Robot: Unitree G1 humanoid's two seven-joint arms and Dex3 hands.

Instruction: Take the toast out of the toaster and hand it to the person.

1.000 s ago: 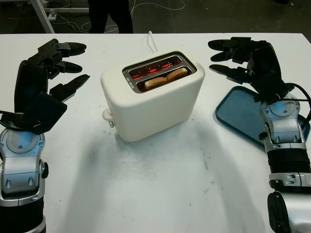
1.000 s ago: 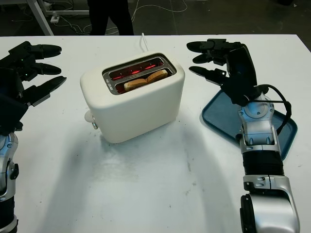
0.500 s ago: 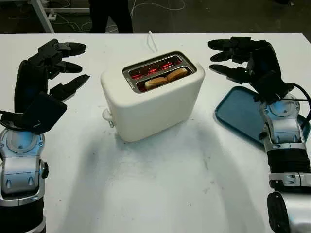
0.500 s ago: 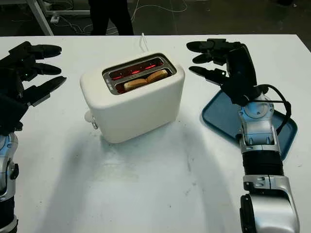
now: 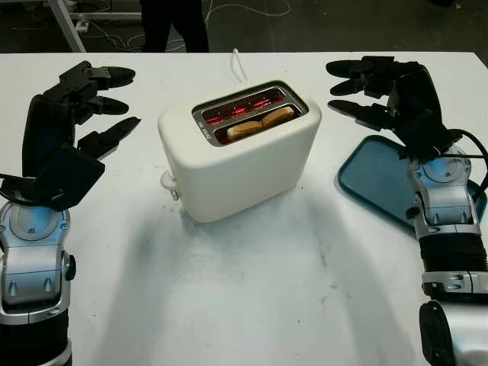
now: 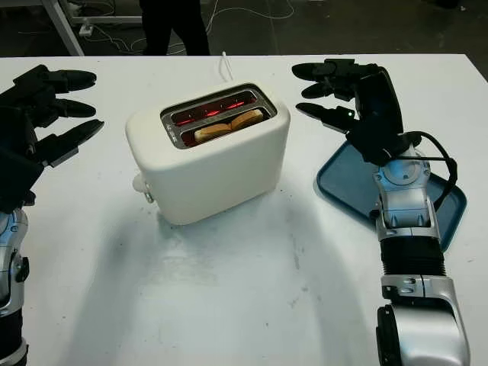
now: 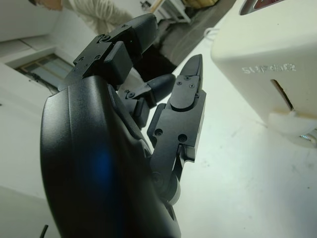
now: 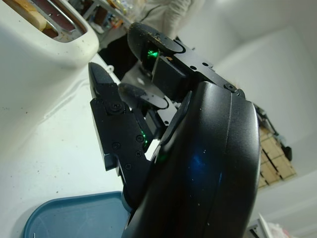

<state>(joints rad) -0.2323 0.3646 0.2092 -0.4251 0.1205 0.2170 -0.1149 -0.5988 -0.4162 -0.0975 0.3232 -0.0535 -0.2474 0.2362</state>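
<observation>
The toast (image 5: 260,123) sits mostly hidden in the toaster (image 5: 238,156); the person (image 5: 174,23) is cut off above the legs

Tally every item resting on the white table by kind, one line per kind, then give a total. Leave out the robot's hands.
Cream plastic two-slot toaster: 1
Browned toast slice, in the toaster's nearer slot: 1
Blue rectangular plastic tray: 1
Total: 3
</observation>
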